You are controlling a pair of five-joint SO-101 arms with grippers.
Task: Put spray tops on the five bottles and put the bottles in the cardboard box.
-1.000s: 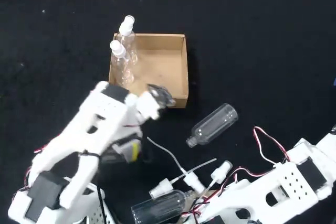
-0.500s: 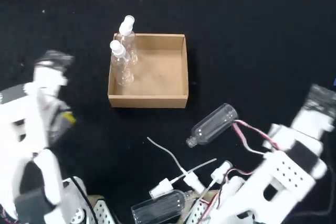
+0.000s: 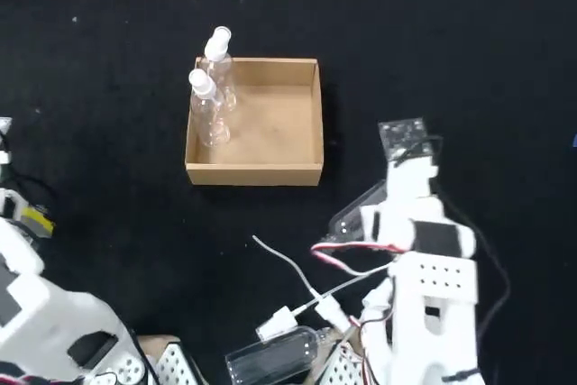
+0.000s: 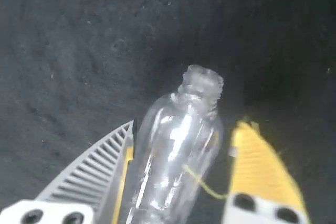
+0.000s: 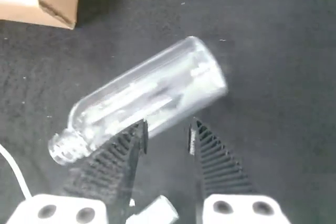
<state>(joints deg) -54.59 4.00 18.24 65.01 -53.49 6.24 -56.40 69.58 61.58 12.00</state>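
My left gripper (image 4: pixel 186 127) is open around a clear, uncapped bottle (image 4: pixel 176 150), its neck pointing away over bare black cloth; the arm sits at the table's left edge (image 3: pixel 22 223). The open right gripper (image 5: pixel 168 127) hovers just above a second uncapped bottle (image 5: pixel 152 95) lying on its side, both fingertips at its near side. In the high view the right arm (image 3: pixel 415 223) covers most of that bottle (image 3: pixel 345 223). The cardboard box (image 3: pixel 297 119) holds two upright bottles with spray tops (image 3: pixel 209 105) along its left wall.
A third uncapped bottle (image 3: pixel 275 353) lies at the front edge. Loose spray tops (image 3: pixel 279 320) with long thin tubes lie between it and the right arm. A box corner (image 5: pixel 50 1) shows beyond the lying bottle.
The left arm swung from in front of the box to the far left edge. The right arm swung from the right side to over the lying bottle.
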